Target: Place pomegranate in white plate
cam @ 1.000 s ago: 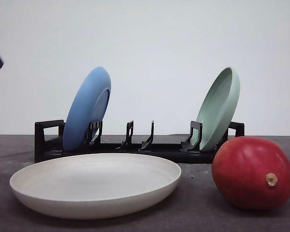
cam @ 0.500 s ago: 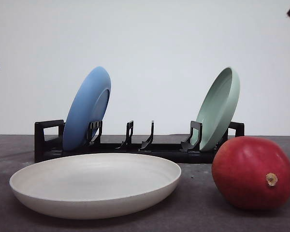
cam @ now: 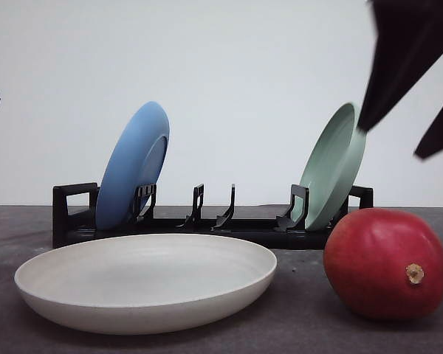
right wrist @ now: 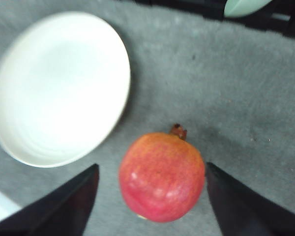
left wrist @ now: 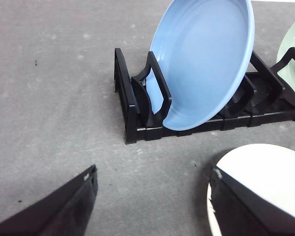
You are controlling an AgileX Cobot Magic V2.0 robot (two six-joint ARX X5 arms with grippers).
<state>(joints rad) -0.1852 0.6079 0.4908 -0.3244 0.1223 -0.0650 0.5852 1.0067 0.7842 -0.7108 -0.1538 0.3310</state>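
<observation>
The deep-red pomegranate [cam: 385,262] rests on the dark table at the front right, its tan stem nub facing forward. Left of it lies the empty white plate [cam: 144,282]. My right gripper [cam: 407,122] hangs open high above the pomegranate, blurred. In the right wrist view the pomegranate [right wrist: 162,176] sits between the two spread fingers [right wrist: 59,206], well below them, with the white plate [right wrist: 59,88] beside it. In the left wrist view my left gripper [left wrist: 152,209] is open above the table, with the plate's rim [left wrist: 260,162] beside one finger.
A black dish rack [cam: 207,221] stands behind the plate. It holds a blue plate [cam: 135,164] at its left end and a pale green plate [cam: 334,166] at its right end. The left wrist view shows the rack [left wrist: 132,118] and blue plate [left wrist: 201,64] up close.
My right gripper has come down fast from the top right corner and now hangs large over the pomegranate. The plate, the fruit and the left arm have stayed put.
</observation>
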